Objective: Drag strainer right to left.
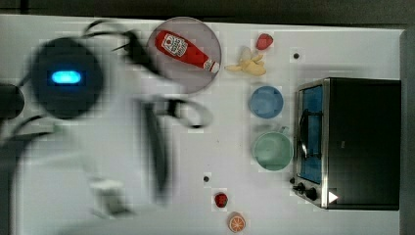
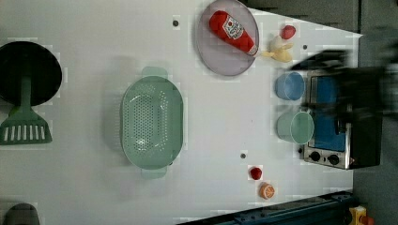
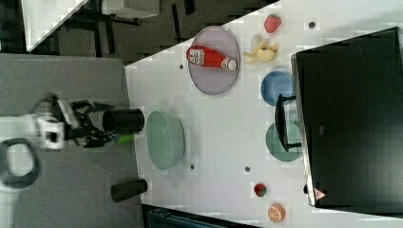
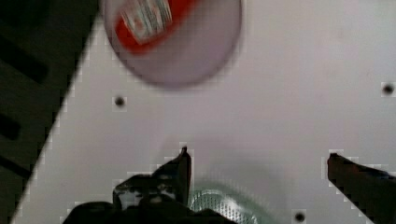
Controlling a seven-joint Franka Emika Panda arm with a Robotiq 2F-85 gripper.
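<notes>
The claw (image 4: pixel 259 161) is spread wide, holding nothing, with open tabletop between its two dark fingers (image 4: pixel 180 165). A slice of the strainer (image 4: pixel 219 205) peeks in just under them. In the left view the strainer (image 2: pixel 151 122) sits hollow side up on the white table (image 2: pixel 94 187), well apart from the plate (image 2: pixel 220 61) with the ketchup bottle (image 2: pixel 233 32) at its two o'clock, the spatula (image 2: pixel 24 122) off at nine o'clock.

I see the strainer (image 2: pixel 151 122), a pale sage-green oval basket peppered with small holes, sitting upright and empty on the white table (image 2: pixel 94 187). A small tab sticks out at each end. It lies toward the left view's left.
</notes>
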